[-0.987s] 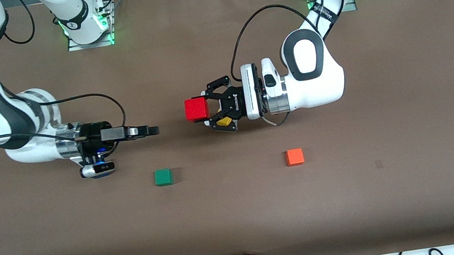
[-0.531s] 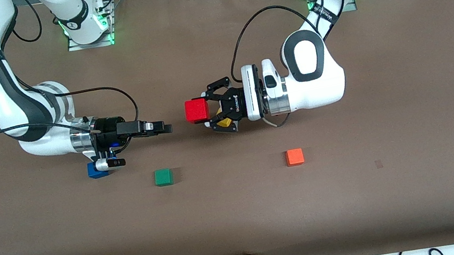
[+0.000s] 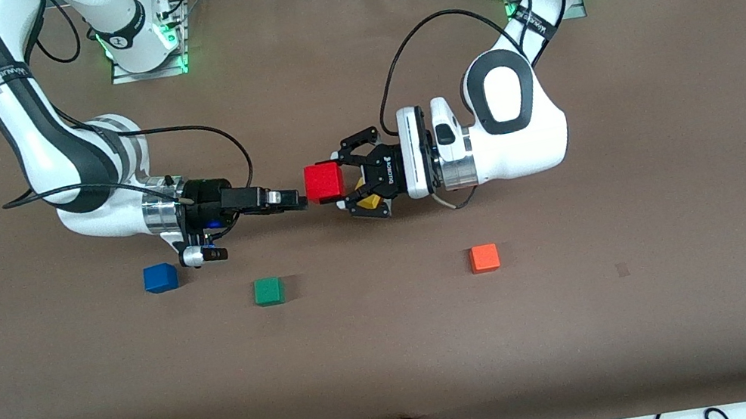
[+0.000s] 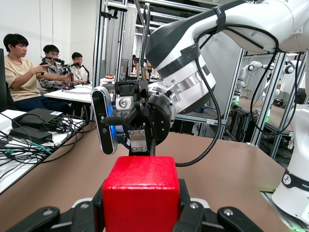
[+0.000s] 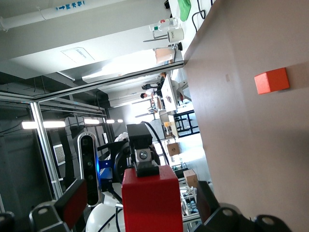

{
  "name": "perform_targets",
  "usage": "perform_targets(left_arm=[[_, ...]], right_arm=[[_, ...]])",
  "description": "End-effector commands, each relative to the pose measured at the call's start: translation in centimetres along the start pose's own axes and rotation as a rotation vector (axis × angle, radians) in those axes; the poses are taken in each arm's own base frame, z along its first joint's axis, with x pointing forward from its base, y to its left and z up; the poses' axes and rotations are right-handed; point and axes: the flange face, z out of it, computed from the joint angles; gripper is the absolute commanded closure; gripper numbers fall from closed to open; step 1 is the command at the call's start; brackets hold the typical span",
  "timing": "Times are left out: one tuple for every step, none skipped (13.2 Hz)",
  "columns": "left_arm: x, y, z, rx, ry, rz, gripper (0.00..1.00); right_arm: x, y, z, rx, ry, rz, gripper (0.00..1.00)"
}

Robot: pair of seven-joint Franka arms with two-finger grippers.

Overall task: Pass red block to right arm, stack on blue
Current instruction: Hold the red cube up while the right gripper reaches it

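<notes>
The left hand (image 3: 335,184) pinches the red block (image 3: 323,181) and holds it out sideways in the air over the middle of the worktop (image 3: 683,185), presenting it toward the right arm's end. The right hand (image 3: 301,199) is level with it, its slim black fingers spread and their tips just beside the block's free face; from the front view I cannot tell whether they already touch it or bracket it. In the left wrist view the red block (image 4: 141,192) sits clamped in the foreground with the right hand (image 4: 137,145) pointing straight at it. So the pickup looks done and the handover is at its meeting point, but the block has not changed hands. Left to do, as I judge it: the right hand closes on the block, the left releases, and the block is carried to the blue cube (image 3: 160,278), which lies bare on the worktop toward the right arm's end, beside the green cube (image 3: 268,291). The orange cube (image 3: 484,258) sits apart, uninvolved.
</notes>
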Motion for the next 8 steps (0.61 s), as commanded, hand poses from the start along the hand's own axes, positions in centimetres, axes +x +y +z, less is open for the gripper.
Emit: perform_targets(left_arm=[[0.36, -0.49, 0.17, 0.007, 0.031, 0.022, 1.0], [0.32, -0.55, 0.1, 0.01, 0.029, 0.022, 1.0], [0.32, -0.56, 0.1, 0.011, 0.03, 0.021, 1.0], [0.36, -0.5, 0.16, 0.01, 0.032, 0.02, 1.0], [0.42, -0.54, 0.08, 0.011, 0.032, 0.022, 1.0], [0.46, -0.47, 0.16, 0.008, 0.032, 0.023, 1.0], [0.43, -0.52, 0.09, 0.009, 0.031, 0.023, 1.0], [0.34, -0.43, 0.28, 0.008, 0.031, 0.021, 1.0]], right_arm=[[-1.04, -0.02, 0.14, 0.01, 0.033, -0.009, 0.0], [-1.16, 0.01, 0.36, 0.006, 0.035, -0.009, 0.02], [-1.29, -0.03, 0.66, 0.004, 0.037, -0.009, 0.06], [-1.43, 0.05, 0.89, 0.003, 0.04, -0.005, 0.09], [-1.38, -0.06, 0.88, 0.009, 0.045, -0.003, 0.09], [-1.43, -0.06, 0.96, 0.01, 0.043, -0.003, 0.13], [-1.43, -0.06, 0.96, 0.01, 0.043, -0.003, 0.13], [-1.5, 0.0, 1.02, 0.01, 0.042, -0.001, 0.17]])
